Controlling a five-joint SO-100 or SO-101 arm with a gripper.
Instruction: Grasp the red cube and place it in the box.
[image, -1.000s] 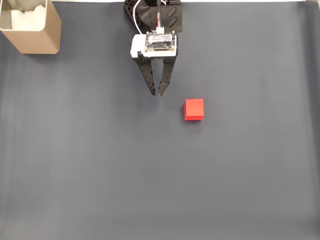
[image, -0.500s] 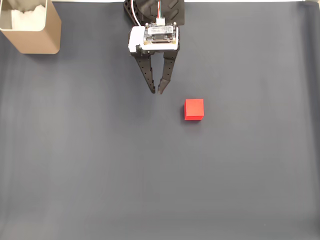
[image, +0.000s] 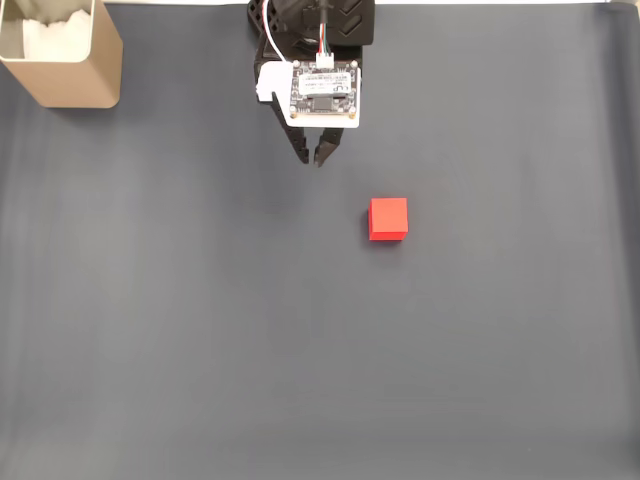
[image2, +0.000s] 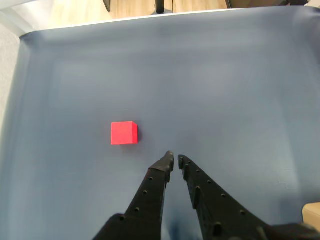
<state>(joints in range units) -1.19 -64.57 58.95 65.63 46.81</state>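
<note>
A: Gripper (image: 311, 160) is seen near the top edge of the dark mat (image: 300, 350) in the fixed view, about mid-width, fingertips pointing toward the mat's centre. Both black fingers are mostly covered by the white board mounted on the wrist; just the tips are exposed below it.

B: Jaw state?

A: Nearly closed, nothing held. In the wrist view (image2: 173, 160) the two tips are separated by a thin gap only, and bare mat is seen between them.

B: Red cube?

A: The red cube (image: 388, 218) is resting flat on the mat, apart from the tips, down and to the right of them in the fixed view. In the wrist view it (image2: 123, 133) is placed up and to the left of the tips. Plain matte faces, sharp edges, top face brighter than the side face. No contact with anything but the mat.

B: Box?

A: The box (image: 62, 75) is parked at the mat's top-left corner in the fixed view, well apart from cube and gripper. Beige walls, rounded corners, white stuffing visible inside.
</note>
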